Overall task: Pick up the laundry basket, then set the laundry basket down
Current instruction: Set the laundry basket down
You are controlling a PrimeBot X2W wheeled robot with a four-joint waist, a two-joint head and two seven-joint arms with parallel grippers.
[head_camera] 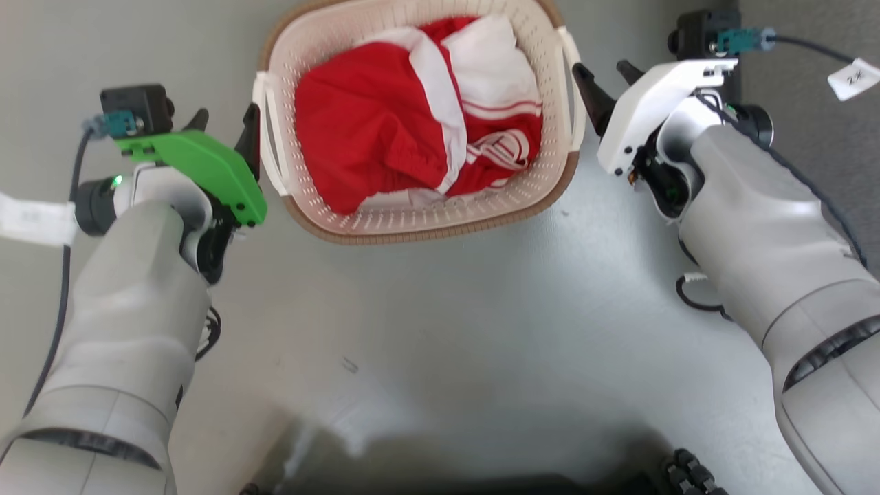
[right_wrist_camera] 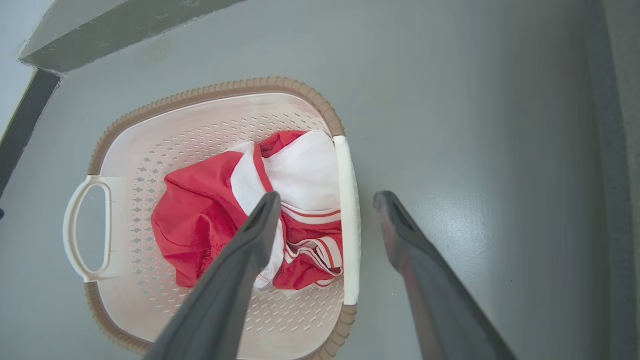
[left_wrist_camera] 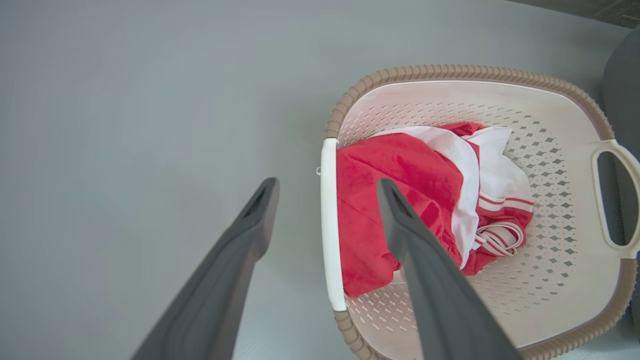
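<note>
The laundry basket (head_camera: pixel 426 234) stands on the grey floor at the top middle of the head view, cream with a brown rim, and a red-and-white garment (head_camera: pixel 371 117) lies inside it. My left gripper (head_camera: pixel 223 124) is open at the basket's left handle (head_camera: pixel 265 130). In the left wrist view that gripper (left_wrist_camera: pixel 326 185) has one finger on each side of the white handle (left_wrist_camera: pixel 327 225). My right gripper (head_camera: pixel 606 72) is open at the right handle (head_camera: pixel 572 75). Its wrist view shows the gripper (right_wrist_camera: pixel 328 197) with the handle (right_wrist_camera: pixel 347 220) between its fingers. Neither gripper grips anything.
Bare grey floor (head_camera: pixel 440 330) spreads all around the basket. A darker piece of furniture stands at the far right. A dark baseboard and pale wall (right_wrist_camera: pixel 30 115) run behind the basket. The robot's dark base (head_camera: pixel 481 481) edges the bottom.
</note>
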